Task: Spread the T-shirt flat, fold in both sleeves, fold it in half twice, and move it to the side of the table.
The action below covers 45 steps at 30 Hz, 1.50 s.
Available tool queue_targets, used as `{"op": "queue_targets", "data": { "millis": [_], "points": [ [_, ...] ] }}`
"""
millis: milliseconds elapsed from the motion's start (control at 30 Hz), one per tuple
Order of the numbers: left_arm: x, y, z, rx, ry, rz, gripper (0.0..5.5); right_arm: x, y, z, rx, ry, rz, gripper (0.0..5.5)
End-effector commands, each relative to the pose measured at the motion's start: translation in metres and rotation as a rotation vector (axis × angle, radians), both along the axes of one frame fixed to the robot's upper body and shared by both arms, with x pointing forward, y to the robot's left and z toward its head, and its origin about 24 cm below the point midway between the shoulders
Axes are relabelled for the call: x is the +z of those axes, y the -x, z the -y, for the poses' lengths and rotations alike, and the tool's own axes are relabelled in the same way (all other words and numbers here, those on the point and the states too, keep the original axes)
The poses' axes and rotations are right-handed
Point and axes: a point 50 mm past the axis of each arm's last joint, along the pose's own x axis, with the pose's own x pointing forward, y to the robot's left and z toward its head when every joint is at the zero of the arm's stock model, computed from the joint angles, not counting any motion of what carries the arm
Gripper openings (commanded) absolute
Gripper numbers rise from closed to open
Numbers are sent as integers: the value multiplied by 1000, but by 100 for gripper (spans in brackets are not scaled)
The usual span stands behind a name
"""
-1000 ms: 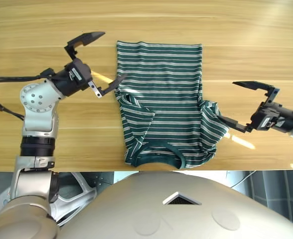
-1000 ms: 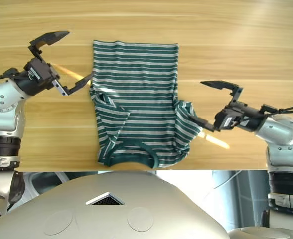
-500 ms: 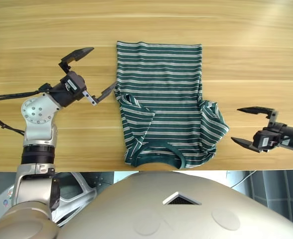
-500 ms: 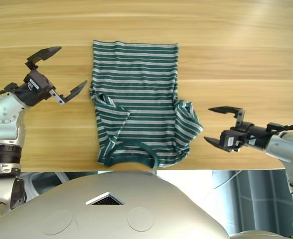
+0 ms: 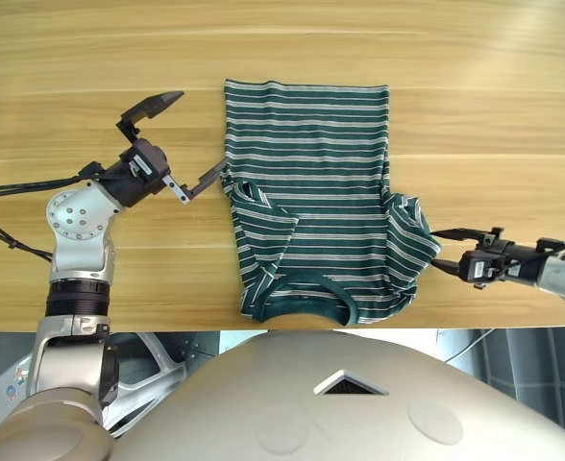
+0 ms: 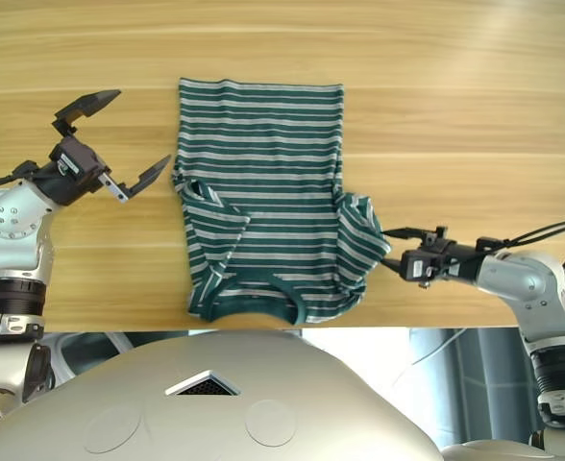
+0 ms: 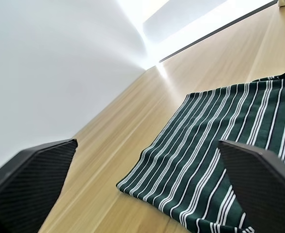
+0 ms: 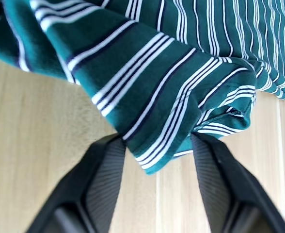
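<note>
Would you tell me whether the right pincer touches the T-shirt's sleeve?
Touching: the right wrist view shows the sleeve overlapping both fingertips of the right pincer.

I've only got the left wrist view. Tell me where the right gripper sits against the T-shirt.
Observer: The right gripper is at the outer edge of the right sleeve, with its closing fingers on either side of the sleeve's hem.
Operator: Report that sleeve's state.
Observer: It juts out, bunched, beside the body and is not folded in.
Operator: Give me the left sleeve.
Observer: The left sleeve lies folded in over the T-shirt.
</note>
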Motion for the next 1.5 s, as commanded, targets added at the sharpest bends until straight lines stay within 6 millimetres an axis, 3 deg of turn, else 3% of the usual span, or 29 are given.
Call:
{"op": "queue_targets", "data": {
  "millis": [33, 333, 800, 1500],
  "points": [
    [-2, 0, 1, 1, -9, -1, 540, -1, 3, 6, 2, 41, -21, 174],
    [-3, -1, 0, 5, -7, 0, 540, 7, -1, 5, 11, 17, 30, 2],
    [-9, -1, 12, -25, 3, -9, 540, 41, -18, 4, 72, 18, 164, 2],
    [-13, -6, 19, -27, 17, -14, 540, 45, -41, -74, 459, 48, 211, 2]
  ]
}}
